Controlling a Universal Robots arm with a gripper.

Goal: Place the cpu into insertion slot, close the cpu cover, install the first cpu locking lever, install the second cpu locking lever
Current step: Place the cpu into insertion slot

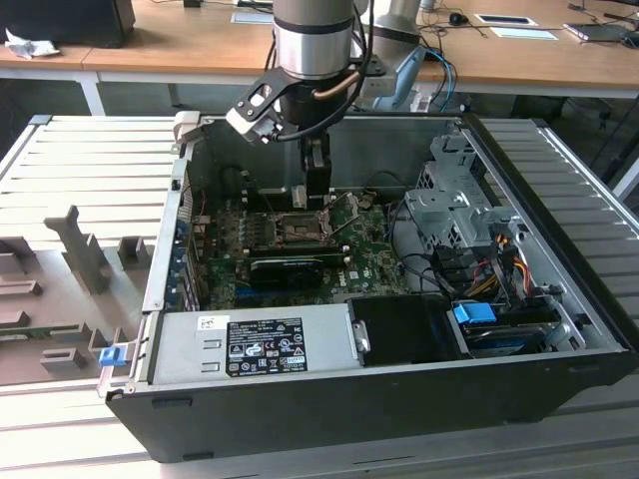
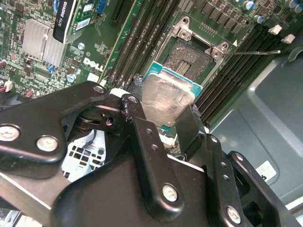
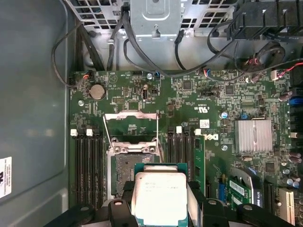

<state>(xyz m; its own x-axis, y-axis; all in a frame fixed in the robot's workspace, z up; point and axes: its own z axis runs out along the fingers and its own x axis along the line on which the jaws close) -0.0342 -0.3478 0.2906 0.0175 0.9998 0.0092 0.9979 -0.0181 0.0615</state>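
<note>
Now, black gripper (image 2: pixel 166 120): jaws clamped on thin silvery-beige square cpu (image 2: pixel 168 99) by its edges, at 12 o'clock of dark silver-rimmed insertion slot (image 1: pixel 295 228) in exterior view. Prob. light, stiff, fragile; edge grip looks right.

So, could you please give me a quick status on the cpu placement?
End effector shut on the cpu. Held over the insertion slot, not seated. The cpu cover open. Nothing seen between them.

Silver-grey cylindrical arm (image 1: pixel 312 40), black linked jaws studded with silver screws (image 2: pixel 170 192).
</note>
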